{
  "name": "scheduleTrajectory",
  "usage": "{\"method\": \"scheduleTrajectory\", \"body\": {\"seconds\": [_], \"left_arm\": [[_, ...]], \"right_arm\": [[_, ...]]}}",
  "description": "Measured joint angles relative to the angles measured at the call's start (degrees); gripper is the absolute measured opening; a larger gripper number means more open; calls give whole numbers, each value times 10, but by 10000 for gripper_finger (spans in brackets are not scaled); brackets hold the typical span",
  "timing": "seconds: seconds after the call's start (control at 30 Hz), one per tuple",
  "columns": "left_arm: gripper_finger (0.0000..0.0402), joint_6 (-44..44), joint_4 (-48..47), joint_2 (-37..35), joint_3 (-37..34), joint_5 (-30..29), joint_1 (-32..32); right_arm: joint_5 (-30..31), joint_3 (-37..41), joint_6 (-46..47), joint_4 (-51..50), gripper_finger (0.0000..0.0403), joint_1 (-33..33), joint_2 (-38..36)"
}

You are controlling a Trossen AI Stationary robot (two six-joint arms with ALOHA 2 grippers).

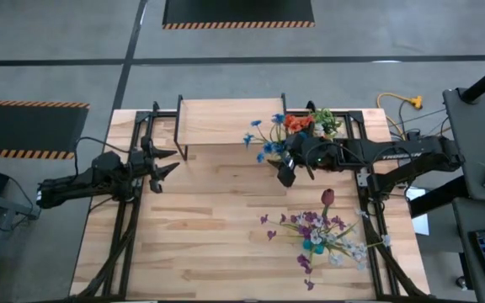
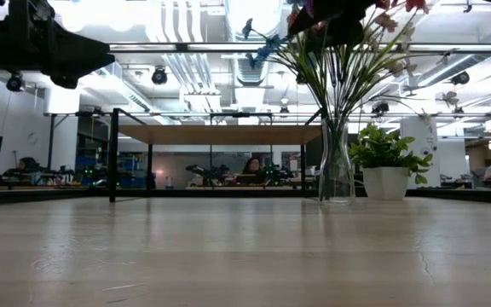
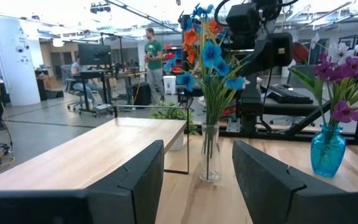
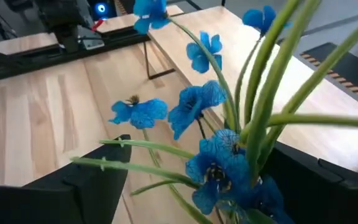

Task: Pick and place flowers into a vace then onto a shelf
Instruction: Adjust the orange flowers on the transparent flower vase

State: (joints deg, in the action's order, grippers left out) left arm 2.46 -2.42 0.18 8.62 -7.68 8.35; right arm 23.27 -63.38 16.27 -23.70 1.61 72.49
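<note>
Blue flowers between open R fingers, L fingers apart, no legible text

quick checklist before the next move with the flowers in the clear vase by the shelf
1. Blue and orange flowers stand in the clear vase: ok.
2. Clear vase upright on the table, beside the shelf, not on it: ok.
3. Right gripper open around the stems: ok, fingers spread either side; contact with stems cannot tell.
4. Left gripper open, off to the left, holding nothing: ok.
5. Shelf top free for the vase: ok.
6. Purple flowers in the blue vase: ok; the dark red bloom rises above them.
</note>
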Motion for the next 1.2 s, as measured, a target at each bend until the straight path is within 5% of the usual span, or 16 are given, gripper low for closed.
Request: {"method": "scheduleTrajectory", "body": {"seconds": [0.77,1.2], "left_arm": [[175,-17,-4,0,10,-18,0],[175,-17,-4,0,10,-18,0]], "right_arm": [[-94,-68,23,-43,344,0,0],[-150,-105,-78,-66,337,0,0]]}}
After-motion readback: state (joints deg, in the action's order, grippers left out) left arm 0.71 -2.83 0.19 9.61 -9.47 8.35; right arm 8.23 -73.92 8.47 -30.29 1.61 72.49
